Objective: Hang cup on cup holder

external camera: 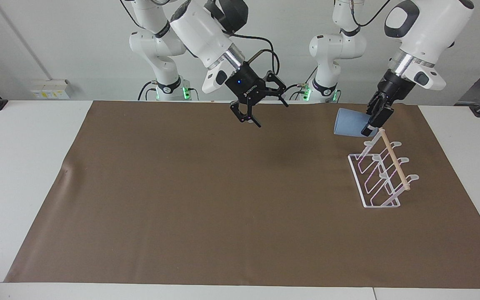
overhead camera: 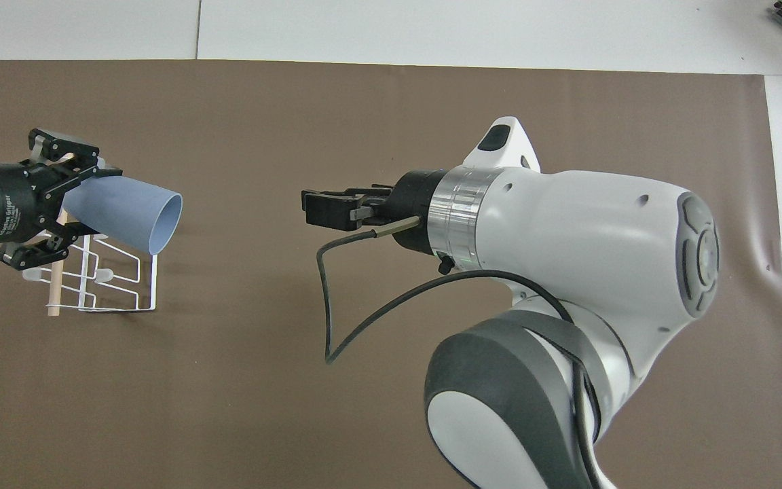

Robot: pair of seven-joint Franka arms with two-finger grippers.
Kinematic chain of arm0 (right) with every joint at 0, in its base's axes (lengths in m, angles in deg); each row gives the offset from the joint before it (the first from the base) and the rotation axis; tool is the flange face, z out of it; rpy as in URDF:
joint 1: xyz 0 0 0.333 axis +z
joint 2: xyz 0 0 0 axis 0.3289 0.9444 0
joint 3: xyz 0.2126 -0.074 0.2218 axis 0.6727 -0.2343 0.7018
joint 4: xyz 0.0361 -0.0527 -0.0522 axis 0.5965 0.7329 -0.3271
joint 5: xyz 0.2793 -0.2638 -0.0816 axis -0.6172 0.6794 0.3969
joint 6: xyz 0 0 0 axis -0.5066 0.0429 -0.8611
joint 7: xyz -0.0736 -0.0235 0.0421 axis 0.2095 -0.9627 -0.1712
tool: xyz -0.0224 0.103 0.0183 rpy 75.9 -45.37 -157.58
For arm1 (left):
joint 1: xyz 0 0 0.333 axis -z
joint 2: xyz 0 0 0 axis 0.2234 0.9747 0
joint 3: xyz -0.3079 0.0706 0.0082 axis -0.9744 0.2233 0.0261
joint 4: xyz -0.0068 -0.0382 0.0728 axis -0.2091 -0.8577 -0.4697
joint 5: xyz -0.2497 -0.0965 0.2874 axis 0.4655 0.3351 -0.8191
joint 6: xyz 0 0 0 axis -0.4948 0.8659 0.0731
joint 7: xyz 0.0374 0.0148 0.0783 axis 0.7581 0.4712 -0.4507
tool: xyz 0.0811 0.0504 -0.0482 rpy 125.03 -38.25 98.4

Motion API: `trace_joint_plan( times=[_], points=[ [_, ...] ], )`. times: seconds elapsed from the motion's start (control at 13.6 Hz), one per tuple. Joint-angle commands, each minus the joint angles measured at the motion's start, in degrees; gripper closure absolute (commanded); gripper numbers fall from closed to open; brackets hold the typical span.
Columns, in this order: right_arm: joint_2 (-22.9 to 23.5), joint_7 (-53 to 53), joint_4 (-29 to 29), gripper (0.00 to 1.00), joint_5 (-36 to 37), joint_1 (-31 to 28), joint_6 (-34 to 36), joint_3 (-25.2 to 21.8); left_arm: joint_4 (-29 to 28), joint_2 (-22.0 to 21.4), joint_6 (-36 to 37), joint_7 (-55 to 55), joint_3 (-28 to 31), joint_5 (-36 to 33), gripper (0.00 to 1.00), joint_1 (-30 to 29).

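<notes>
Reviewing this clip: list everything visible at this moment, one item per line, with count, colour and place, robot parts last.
cup: one, light blue, held in the air on its side near the cup holder.
cup holder: one, white wire with a light wooden dowel on top, on the mat toward the left arm's end of the table.
mat: one, brown, covering most of the table.
table: one, white.
left gripper: one, black, shut on the cup's base.
right gripper: one, black, open and empty, over the middle of the mat.
</notes>
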Motion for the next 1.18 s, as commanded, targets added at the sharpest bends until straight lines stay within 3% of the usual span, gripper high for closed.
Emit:
trace_joint_plan(
  times=[0.0,0.22,0.44,0.73,0.96,1.1],
  points=[
    [2.9,0.9,-6.3,0.0,3.0,-0.5,7.1,-1.1,2.4,1.4,0.8,0.0,0.0,-13.8,1.0,2.1],
    [4.7,3.0,-10.4,0.0,8.3,-0.6,13.2,-2.4,1.7,1.5,-4.6,0.4,0.0,-20.8,1.0,2.6],
    [4.4,9.4,-12.2,0.0,8.5,-0.6,19.4,-5.3,1.6,3.2,-11.1,4.3,0.0,-28.8,1.0,2.0],
    [3.7,15.2,-13.9,0.0,9.6,-0.6,27.4,-8.9,1.5,8.2,-17.3,5.5,0.2,-40.9,1.0,0.5],
    [2.5,16.0,-14.7,0.0,17.9,-0.6,35.4,-9.6,0.4,10.4,-18.4,5.1,0.2,-50.3,1.0,0.3],
    [2.1,16.0,-19.4,0.0,22.7,-0.6,41.3,-10.5,-1.7,10.1,-20.5,4.0,0.3,-51.5,1.0,0.1]
  ],
)
